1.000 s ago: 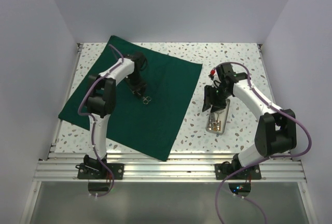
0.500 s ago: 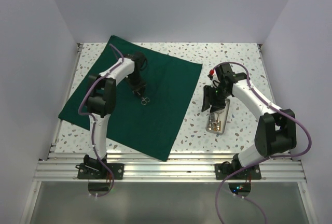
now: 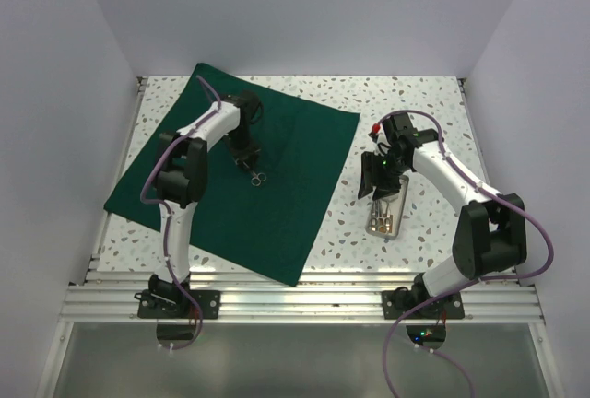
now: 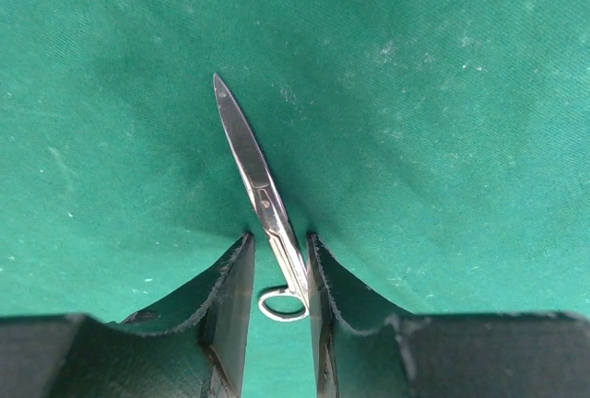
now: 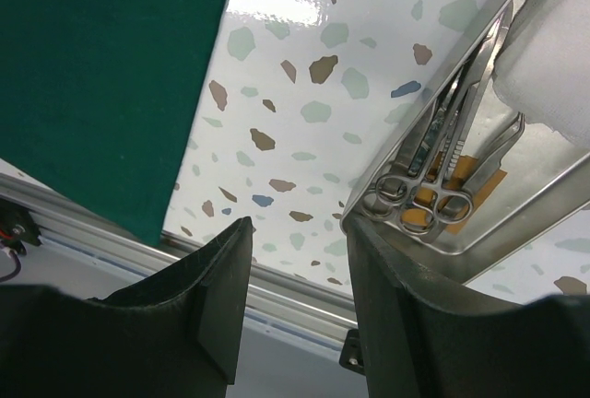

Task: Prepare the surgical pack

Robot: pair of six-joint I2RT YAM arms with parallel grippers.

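The dark green drape [image 3: 277, 204] lies flat on the left half of the table. Steel scissors [image 3: 257, 175] lie on it, blades pointing away in the left wrist view [image 4: 258, 186]. My left gripper [image 4: 279, 246] is low on the drape [image 4: 442, 94] with its jaws slightly apart on either side of the scissors' shank. The shank lies against the right finger and clear of the left one. My right gripper [image 5: 300, 232] is open and empty, hovering by the near left end of the steel tray [image 5: 516, 232]. The tray holds ring-handled forceps [image 5: 433, 197] and white gauze [image 5: 553, 57].
The tray [image 3: 387, 214] sits on the speckled tabletop right of the drape's edge [image 5: 101, 76]. An aluminium rail [image 3: 304, 301] runs along the near edge. White walls close in the back and both sides.
My left gripper and the scissors have shifted very slightly left on the drape. The right arm has barely moved.
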